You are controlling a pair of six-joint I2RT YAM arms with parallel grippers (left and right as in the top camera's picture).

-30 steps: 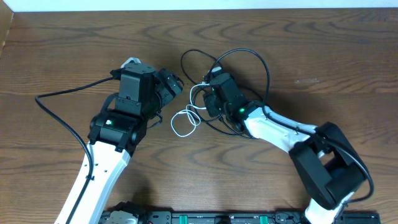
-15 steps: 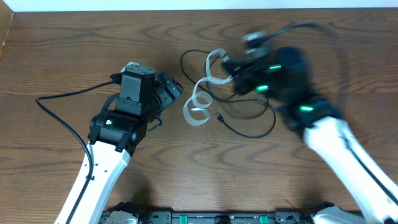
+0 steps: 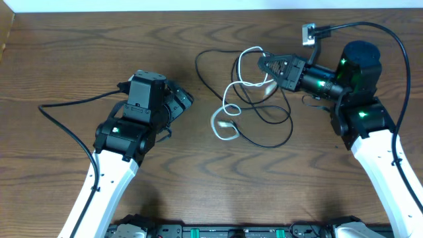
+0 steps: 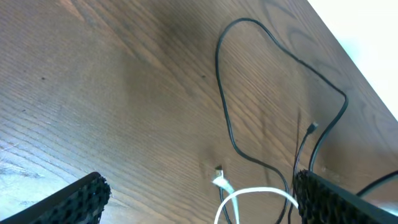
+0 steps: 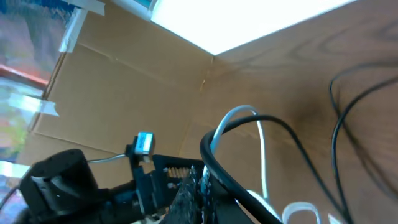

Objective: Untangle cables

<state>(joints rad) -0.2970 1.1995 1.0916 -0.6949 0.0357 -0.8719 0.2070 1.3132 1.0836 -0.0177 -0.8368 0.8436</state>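
Right jaws are pinched shut on our black cable (image 5: 205,151), white cable (image 5: 245,109) looped right at them; left jaws gape wide, touching neither.

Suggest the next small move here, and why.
Probably move the open left gripper onto the thin white cable hanging in the air and pinch it: the right gripper is shut on the thin black cable, and the two cross.

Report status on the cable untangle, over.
Left claw open, empty. Right claw shut on cables at their crossing. Black cable and white cable not yet separated. Nothing blocking.
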